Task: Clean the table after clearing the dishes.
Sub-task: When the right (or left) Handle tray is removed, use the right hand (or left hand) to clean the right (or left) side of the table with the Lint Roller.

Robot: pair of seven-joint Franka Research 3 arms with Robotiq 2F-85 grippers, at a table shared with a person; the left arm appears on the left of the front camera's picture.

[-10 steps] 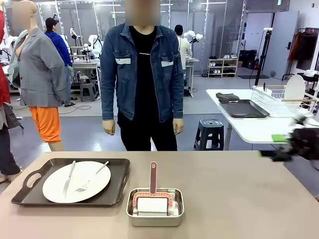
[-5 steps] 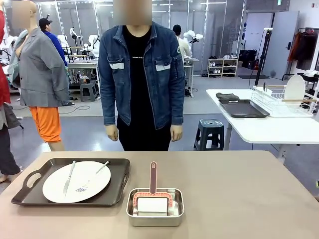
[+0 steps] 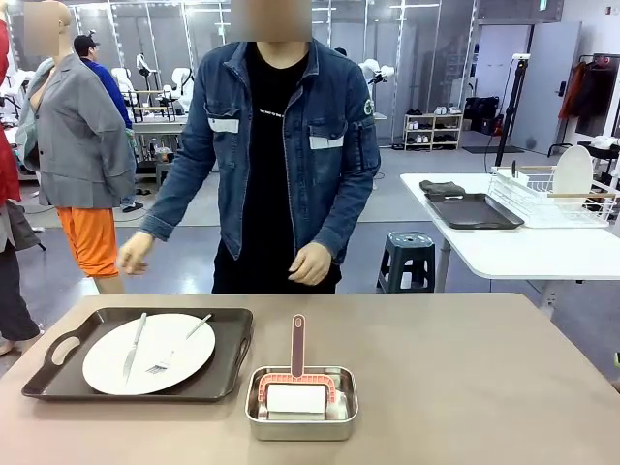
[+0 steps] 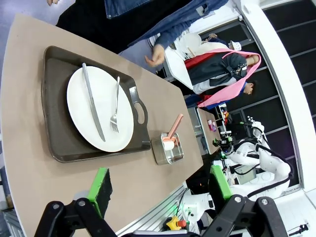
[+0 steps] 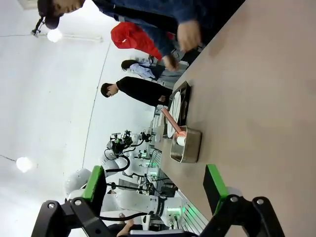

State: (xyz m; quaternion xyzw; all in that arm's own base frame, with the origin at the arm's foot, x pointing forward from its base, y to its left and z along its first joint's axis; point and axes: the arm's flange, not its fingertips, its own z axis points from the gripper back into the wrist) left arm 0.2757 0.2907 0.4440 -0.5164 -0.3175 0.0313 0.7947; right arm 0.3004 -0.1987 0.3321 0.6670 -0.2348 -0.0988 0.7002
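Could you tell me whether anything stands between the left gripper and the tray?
Nothing visible does: bare table lies between the left gripper and the tray; the steel pan sits to one side.

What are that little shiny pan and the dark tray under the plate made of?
The small rectangular silver pan looks like stainless steel with a brushed finish: grey metallic sheen, soft reflections on its rim. The dark brown-black handled tray seems matte plastic, possibly coated metal; its dull, even surface leaves that open.

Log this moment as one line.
left end effector open, empty | right end effector open, empty | plate on tray | brush in pan
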